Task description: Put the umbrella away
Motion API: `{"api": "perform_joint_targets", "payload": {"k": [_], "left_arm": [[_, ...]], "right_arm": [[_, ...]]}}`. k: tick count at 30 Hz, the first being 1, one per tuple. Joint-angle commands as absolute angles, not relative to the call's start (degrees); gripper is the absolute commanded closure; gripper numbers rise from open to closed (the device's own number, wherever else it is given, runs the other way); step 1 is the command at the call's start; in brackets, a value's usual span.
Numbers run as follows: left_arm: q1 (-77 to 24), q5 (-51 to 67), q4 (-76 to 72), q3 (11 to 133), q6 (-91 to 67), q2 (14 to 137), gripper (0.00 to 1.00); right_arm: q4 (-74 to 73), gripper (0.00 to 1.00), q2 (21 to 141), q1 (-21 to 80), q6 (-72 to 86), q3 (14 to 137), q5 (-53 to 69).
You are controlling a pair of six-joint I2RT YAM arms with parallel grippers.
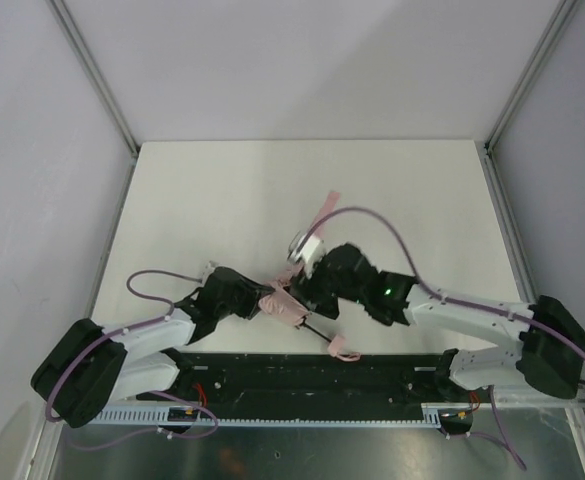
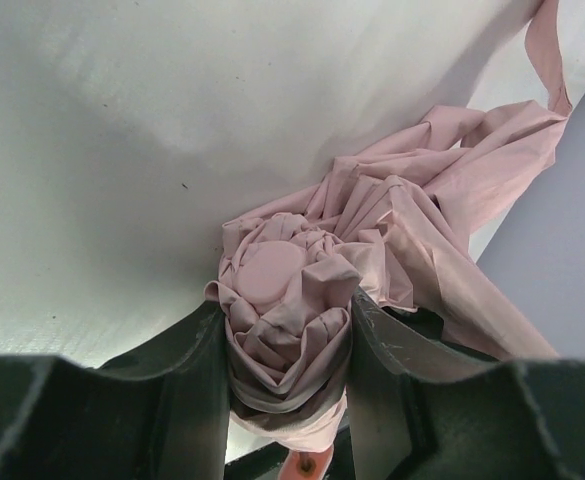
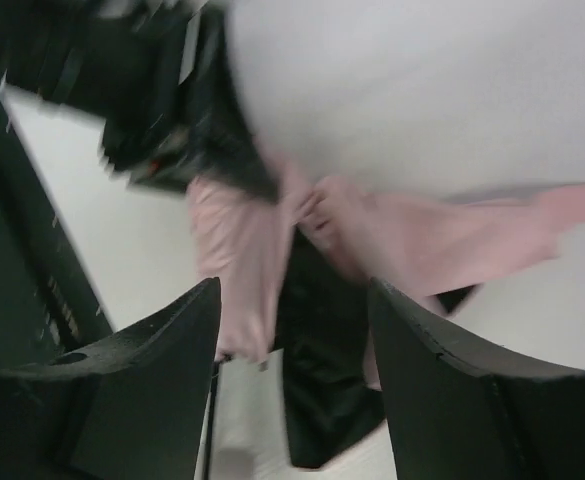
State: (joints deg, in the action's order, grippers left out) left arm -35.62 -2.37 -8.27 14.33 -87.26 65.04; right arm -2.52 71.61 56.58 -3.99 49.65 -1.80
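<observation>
The umbrella (image 1: 284, 306) is a crumpled pale pink bundle near the table's front middle. Its thin dark shaft runs toward the near edge and ends at the small pink handle (image 1: 344, 350). A loose pink strip of it (image 1: 324, 207) trails toward the back. My left gripper (image 1: 264, 300) is shut on one end of the bundle. The left wrist view shows the gathered fabric (image 2: 272, 272) squeezed between that gripper's (image 2: 284, 312) two dark fingers. My right gripper (image 1: 308, 286) is moving fast above the bundle. It (image 3: 294, 292) is open, with blurred pink fabric (image 3: 237, 240) beyond its fingers.
The white table (image 1: 222, 195) is bounded by grey walls with metal frame posts (image 1: 97, 75) at the back corners. A black rail (image 1: 302, 368) runs along the near edge between the two arm bases. A purple cable (image 1: 392, 232) arcs over the right arm.
</observation>
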Motion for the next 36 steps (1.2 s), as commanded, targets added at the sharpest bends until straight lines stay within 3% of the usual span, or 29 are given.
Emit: {"api": "perform_joint_targets", "payload": {"k": [1, 5, 9, 19, 22, 24, 26, 29, 34, 36], "left_arm": [[-33.57, -1.67, -1.46, 14.14, -87.58, 66.09, 1.0], [-32.99, -1.32, -1.04, 13.27, -88.63, 65.12, 1.0], [-32.83, -1.81, -0.52, 12.98, -89.15, 63.72, 1.0], [-32.78, -3.15, 2.2, 12.77, -89.68, 61.29, 1.0], [-32.74, -3.35, 2.42, 13.44, -88.95, 61.46, 1.0], [-32.38, -3.41, 2.52, 13.99, -88.18, 61.73, 0.99], [-31.6, -3.42, 2.54, 14.97, -86.67, 61.97, 0.86], [-29.13, -3.42, 2.55, 17.02, -81.67, 61.44, 0.52], [-23.94, -3.76, 2.45, 20.02, -72.3, 56.32, 0.08], [-22.14, -3.05, 2.5, 20.21, -70.35, 53.08, 0.02]], "right_arm": [[6.07, 0.38, 77.48, 64.18, -10.09, 44.87, -1.57], [9.37, 0.39, 85.34, 70.37, -12.91, 45.13, -7.49], [11.05, 0.32, 90.65, 74.11, -13.97, 46.85, -15.66], [16.53, 0.31, 105.87, 73.08, -19.41, 52.18, -27.27], [15.75, 0.39, 109.67, 72.25, -18.36, 53.6, -28.5], [13.87, 0.57, 110.36, 71.59, -15.95, 53.98, -26.88], [11.62, 0.74, 110.45, 70.72, -12.8, 54.15, -23.13], [7.65, 0.95, 110.8, 68.19, -7.72, 54.57, -15.35], [1.03, 1.0, 113.01, 60.42, 0.16, 56.75, 7.39], [0.46, 1.0, 113.57, 57.36, 3.09, 57.12, 16.26]]}}
